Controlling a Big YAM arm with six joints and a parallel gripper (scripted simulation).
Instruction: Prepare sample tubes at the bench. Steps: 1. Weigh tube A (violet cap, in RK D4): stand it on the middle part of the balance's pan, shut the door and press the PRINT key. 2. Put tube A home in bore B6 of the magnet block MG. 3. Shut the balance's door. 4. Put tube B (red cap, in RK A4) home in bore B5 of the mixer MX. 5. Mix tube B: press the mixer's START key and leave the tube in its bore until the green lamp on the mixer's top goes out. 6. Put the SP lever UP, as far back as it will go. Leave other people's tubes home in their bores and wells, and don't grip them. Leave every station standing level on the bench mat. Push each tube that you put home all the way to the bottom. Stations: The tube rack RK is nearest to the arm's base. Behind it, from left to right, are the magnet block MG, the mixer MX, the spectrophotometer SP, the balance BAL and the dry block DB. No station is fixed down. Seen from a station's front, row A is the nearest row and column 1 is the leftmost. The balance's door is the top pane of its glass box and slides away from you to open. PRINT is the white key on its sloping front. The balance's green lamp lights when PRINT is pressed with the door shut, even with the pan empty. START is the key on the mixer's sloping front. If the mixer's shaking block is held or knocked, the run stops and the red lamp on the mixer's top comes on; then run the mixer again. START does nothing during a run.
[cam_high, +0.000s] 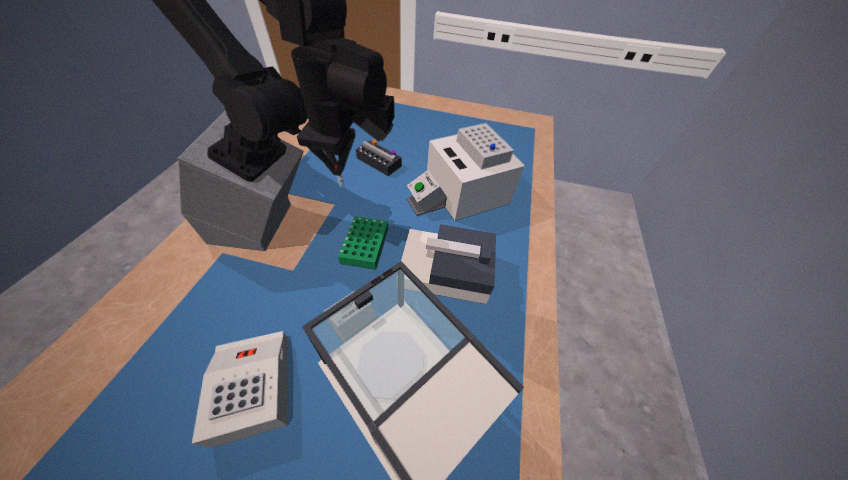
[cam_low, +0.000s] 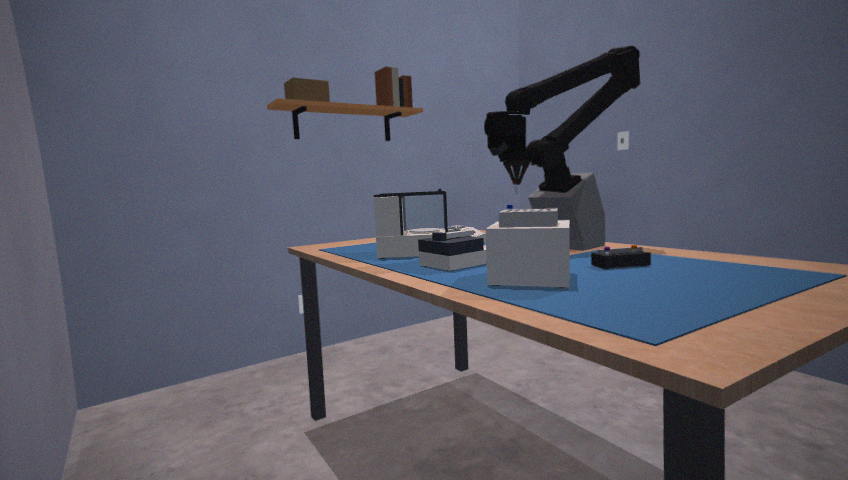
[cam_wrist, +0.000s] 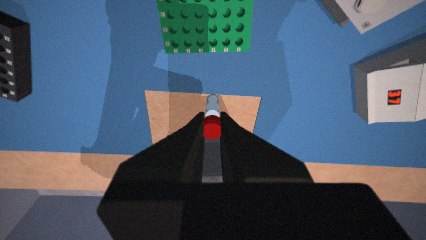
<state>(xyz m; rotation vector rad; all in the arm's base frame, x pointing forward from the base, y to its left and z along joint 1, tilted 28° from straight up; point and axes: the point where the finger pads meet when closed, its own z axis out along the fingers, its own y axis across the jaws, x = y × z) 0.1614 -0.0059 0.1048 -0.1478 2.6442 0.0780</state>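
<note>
My gripper (cam_high: 337, 168) (cam_low: 515, 182) (cam_wrist: 212, 119) is shut on tube B (cam_high: 340, 180) (cam_low: 516, 189) (cam_wrist: 212, 131) by its red cap. The clear tube hangs below the fingertips, in the air in front of the green rack RK (cam_high: 363, 242) (cam_wrist: 207, 27). Tube A's violet cap (cam_high: 392, 152) (cam_low: 606, 249) shows in the black magnet block MG (cam_high: 389, 166) (cam_low: 621, 259). The mixer MX (cam_high: 482, 184) (cam_low: 528, 255) has a green START key (cam_high: 418, 186); both lamp windows look dark. The balance (cam_high: 452, 410) has an empty pan (cam_high: 391, 364), and its door handle (cam_high: 363, 298) is at the front edge.
An orange cap (cam_high: 374, 142) (cam_low: 633, 246) also shows in MG, and a blue cap (cam_high: 492, 146) (cam_low: 509, 206) in the mixer. The SP lever (cam_high: 453, 246) lies nearly flat across the spectrophotometer (cam_high: 464, 273) (cam_low: 452, 245). The dry block DB (cam_high: 205, 428) (cam_wrist: 380, 110) stands beside the balance.
</note>
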